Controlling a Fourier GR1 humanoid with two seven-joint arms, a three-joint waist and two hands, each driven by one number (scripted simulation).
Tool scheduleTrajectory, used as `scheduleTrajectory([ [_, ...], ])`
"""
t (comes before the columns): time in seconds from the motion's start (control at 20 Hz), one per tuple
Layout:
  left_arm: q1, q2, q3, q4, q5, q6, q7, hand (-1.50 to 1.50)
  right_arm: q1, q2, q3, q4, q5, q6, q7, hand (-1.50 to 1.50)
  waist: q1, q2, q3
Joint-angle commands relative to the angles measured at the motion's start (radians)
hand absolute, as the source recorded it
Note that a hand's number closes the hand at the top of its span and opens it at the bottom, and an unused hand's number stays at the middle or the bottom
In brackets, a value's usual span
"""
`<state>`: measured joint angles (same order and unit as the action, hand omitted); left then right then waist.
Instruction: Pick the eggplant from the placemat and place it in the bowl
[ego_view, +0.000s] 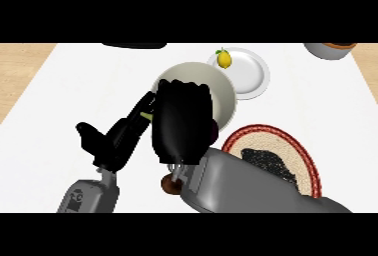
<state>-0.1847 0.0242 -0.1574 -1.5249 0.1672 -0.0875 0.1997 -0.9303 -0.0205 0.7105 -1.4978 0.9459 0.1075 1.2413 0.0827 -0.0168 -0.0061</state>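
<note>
My right hand (181, 125) hangs over the near part of the cream bowl (221, 85), fingers curled, back of the hand toward me. It is shut on the eggplant (213, 131); only a dark purple sliver shows at the hand's right edge, and a greenish tip pokes out at its left. The round woven placemat (304, 155) with a red rim lies to the right, under my right forearm, with a dark patch in its middle. My left hand (111, 140) stands open just left of the right hand, fingers pointing up toward the bowl's left side.
A white plate (255, 77) carrying a lemon (224, 59) sits behind and right of the bowl, touching or overlapping its rim. A grey pot (331, 50) stands at the far right corner. A black object (133, 45) lies at the far edge. Wooden floor shows left.
</note>
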Motion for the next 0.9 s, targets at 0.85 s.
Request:
scheduleTrajectory([
  [0.85, 0.008, 0.001, 0.023, -0.026, 0.000, 0.014, -0.009, 0.00, -0.311, 0.020, -0.233, 0.438, -0.014, -0.181, 0.119, 1.50, -0.043, 0.022, 0.005],
])
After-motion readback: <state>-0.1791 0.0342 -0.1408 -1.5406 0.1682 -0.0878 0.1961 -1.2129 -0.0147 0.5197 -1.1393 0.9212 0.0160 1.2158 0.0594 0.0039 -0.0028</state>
